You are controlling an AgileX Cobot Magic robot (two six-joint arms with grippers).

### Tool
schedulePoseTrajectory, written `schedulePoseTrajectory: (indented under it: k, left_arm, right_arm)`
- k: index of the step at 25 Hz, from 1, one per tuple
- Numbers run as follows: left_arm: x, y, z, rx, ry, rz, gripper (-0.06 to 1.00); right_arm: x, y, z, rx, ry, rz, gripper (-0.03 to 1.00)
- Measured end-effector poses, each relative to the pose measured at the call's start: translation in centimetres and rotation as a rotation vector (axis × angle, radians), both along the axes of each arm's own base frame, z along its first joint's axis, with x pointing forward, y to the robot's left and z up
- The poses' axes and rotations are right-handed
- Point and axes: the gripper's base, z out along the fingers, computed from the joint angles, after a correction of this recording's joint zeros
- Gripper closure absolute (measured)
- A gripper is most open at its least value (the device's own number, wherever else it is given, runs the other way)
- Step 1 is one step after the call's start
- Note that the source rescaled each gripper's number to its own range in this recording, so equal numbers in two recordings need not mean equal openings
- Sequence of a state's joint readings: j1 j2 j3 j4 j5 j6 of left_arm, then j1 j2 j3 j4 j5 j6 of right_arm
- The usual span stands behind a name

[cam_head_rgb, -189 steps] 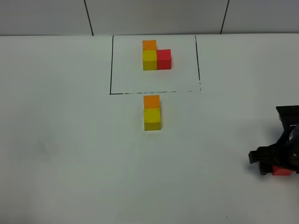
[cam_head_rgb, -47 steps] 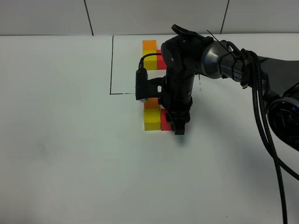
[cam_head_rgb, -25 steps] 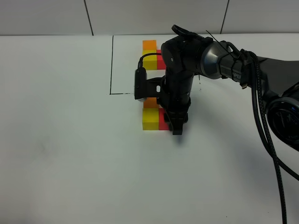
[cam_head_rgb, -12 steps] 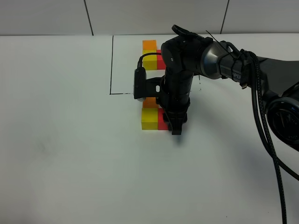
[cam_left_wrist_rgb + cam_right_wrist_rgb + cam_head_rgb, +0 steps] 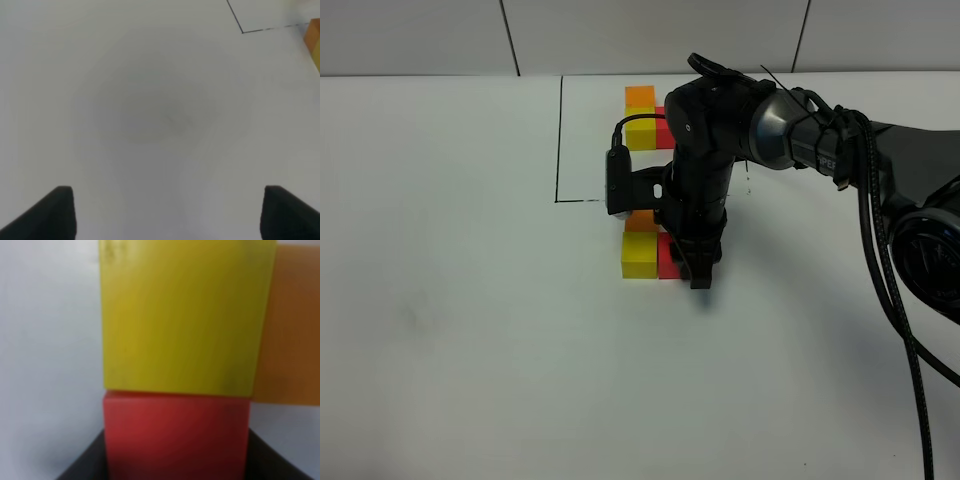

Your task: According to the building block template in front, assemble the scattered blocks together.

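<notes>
Centre of the overhead frame: we see the right gripper [image 5: 692, 262] clamped on the red cube [image 5: 667, 258], pressed against the yellow cube [image 5: 639, 254] below the template [image 5: 644, 117]. Placement step; next we'd release and lift clear. Left gripper [image 5: 165, 212] spread, idle.

The right arm [image 5: 790, 130] is mostly black, with a rounded grey metallic section near the wrist and a bulkier black housing with a grey ring at the view's right edge. Black cables [image 5: 885, 260] run along it and loop downward, and a thin black cable curls over the small white-faced module [image 5: 617, 185] mounted beside the wrist. The right gripper [image 5: 698, 268] is black with narrow fingers. The left gripper [image 5: 165, 212] shows only as two dark, blurred finger tips in its wrist view.
</notes>
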State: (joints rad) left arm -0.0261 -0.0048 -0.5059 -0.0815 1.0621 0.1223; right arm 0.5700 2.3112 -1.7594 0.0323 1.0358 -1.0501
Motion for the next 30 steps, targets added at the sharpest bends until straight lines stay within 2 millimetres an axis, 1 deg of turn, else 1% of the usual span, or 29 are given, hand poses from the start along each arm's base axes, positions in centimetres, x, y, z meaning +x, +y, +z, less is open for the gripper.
schedulePoseTrajectory:
  k: [11, 25, 28, 30]
  left_arm:
    - [0.00, 0.00, 0.00, 0.000, 0.000, 0.000, 0.24]
    - [0.00, 0.00, 0.00, 0.000, 0.000, 0.000, 0.24]
    - [0.00, 0.00, 0.00, 0.000, 0.000, 0.000, 0.24]
    - [0.00, 0.00, 0.00, 0.000, 0.000, 0.000, 0.24]
  right_arm:
    - [0.00, -0.02, 0.00, -0.003, -0.001, 0.020, 0.96]
    - [0.01, 0.00, 0.00, 0.003, 0.003, -0.063, 0.96]
    - [0.03, 0.04, -0.04, 0.007, 0.002, -0.073, 0.93]
    - [-0.04, 0.08, -0.37, 0.011, 0.011, -0.082, 0.83]
